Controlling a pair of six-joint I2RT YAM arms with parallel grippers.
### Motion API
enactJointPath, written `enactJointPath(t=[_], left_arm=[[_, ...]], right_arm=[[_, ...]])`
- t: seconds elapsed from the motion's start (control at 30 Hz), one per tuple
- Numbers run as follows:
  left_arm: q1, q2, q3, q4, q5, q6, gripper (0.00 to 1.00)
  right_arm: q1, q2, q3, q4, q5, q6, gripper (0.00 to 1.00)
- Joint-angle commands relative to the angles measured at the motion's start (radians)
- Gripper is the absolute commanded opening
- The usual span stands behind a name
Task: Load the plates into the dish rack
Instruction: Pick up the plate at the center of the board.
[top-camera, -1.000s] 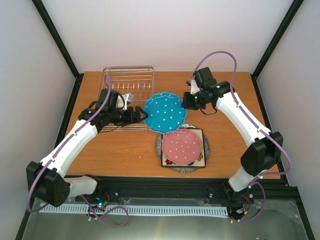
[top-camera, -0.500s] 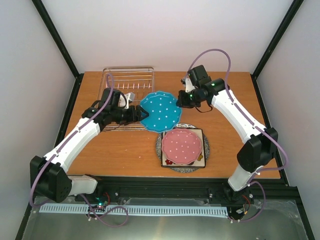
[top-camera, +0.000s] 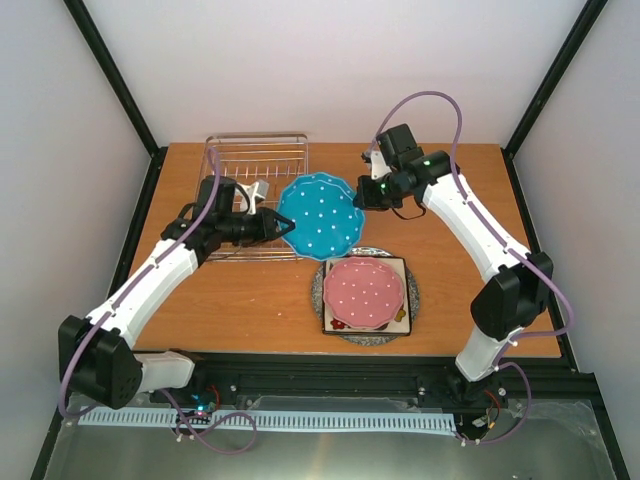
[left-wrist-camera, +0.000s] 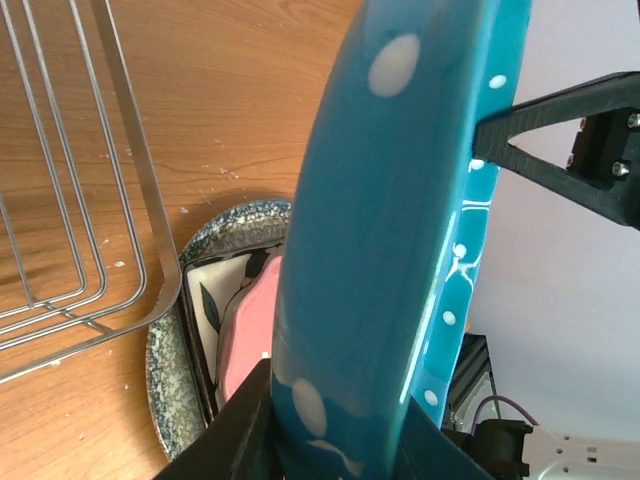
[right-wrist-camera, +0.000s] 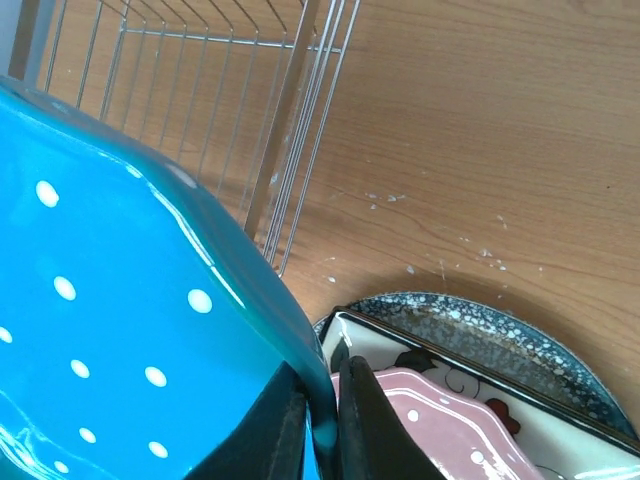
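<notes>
I have both grippers pinching the blue dotted plate (top-camera: 318, 215) at opposite rims: the left gripper (top-camera: 283, 228) on its left edge, the right gripper (top-camera: 362, 192) on its right. The plate hangs tilted above the table, by the right rail of the dish rack (top-camera: 256, 138) in the far-left corner. Bare wood separates that rail from the stacked plates (top-camera: 365, 293) toward the near edge.
</notes>
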Motion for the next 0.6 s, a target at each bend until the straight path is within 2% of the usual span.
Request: enactJointPath(t=[0.0, 0.17, 0.3, 0.57], left_arm=[[-0.006, 0.000, -0.045, 0.089, 0.034, 0.032, 0.09], [0.076, -0.028, -0.071, 0.129, 0.141, 0.033, 0.08], [0.152, -0.050, -0.104, 0.183, 0.262, 0.010, 0.08], [0.164, -0.040, -0.153, 0.407, 0.455, -0.127, 0.08]], right_arm=[[0.037, -0.042, 0.047, 0.087, -0.137, 0.057, 0.14], [-0.022, -0.093, -0.012, 0.121, -0.209, 0.059, 0.32], [-0.096, -0.156, -0.131, 0.196, -0.333, 0.071, 0.34], [-0.142, -0.198, -0.274, 0.320, -0.568, 0.061, 0.43]])
